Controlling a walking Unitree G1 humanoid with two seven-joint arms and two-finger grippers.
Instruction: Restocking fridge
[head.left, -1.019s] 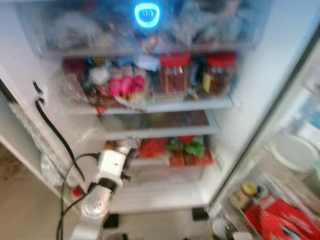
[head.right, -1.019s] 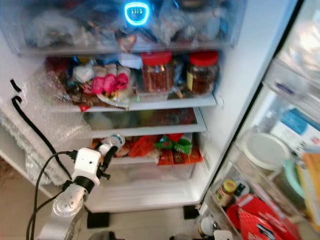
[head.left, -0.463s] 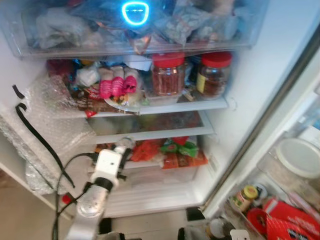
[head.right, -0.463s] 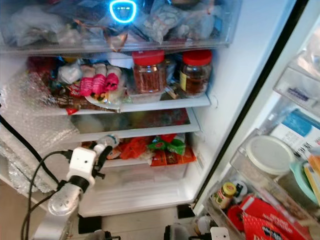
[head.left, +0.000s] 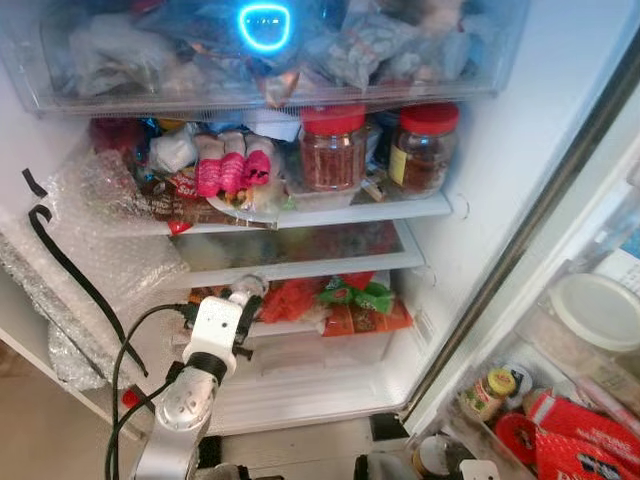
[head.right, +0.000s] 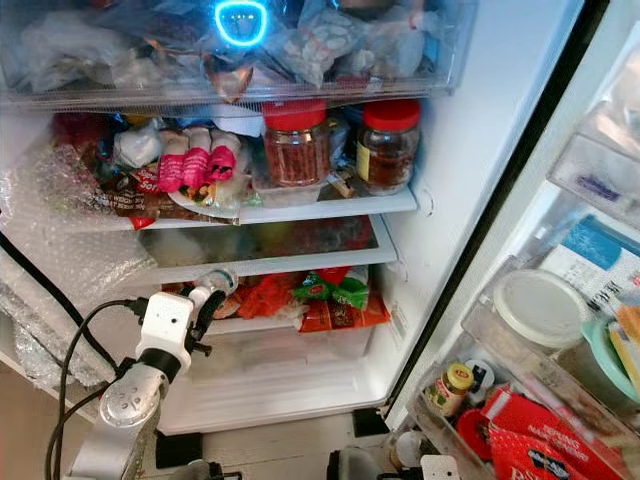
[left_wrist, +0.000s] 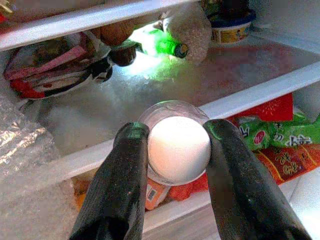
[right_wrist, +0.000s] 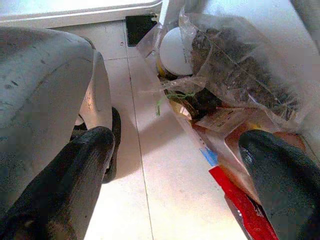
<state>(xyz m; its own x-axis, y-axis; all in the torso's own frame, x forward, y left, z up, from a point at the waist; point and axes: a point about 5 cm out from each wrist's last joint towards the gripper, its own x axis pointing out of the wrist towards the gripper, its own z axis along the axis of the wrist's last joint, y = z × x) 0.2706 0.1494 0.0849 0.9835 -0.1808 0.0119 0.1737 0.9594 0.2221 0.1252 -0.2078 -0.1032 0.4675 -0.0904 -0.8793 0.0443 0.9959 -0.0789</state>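
Observation:
The fridge stands open before me. My left gripper (head.left: 245, 292) is shut on a small clear bottle with a white cap (left_wrist: 178, 147), one black finger (left_wrist: 125, 165) on either side of the cap. It holds the bottle at the front edge of the low glass shelf (head.left: 300, 268), beside the red and green packets (head.left: 350, 300) on the shelf below. In the left wrist view a green bottle (left_wrist: 160, 46) lies at the back of that glass shelf. My right gripper (right_wrist: 177, 142) hangs open low over the tiled floor (right_wrist: 150, 165).
Two red-lidded jars (head.left: 333, 150) and pink packets (head.left: 232, 172) crowd the upper shelf. Bubble wrap (head.left: 100, 240) and a black cable (head.left: 70, 270) hang at the left wall. The open door's racks (head.left: 590, 320), holding tubs and jars, stand at the right. Plastic bags (right_wrist: 235, 75) lie near the right gripper.
The camera has shifted and the picture has sharpened. The left gripper stays at the same shelf edge with the bottle.

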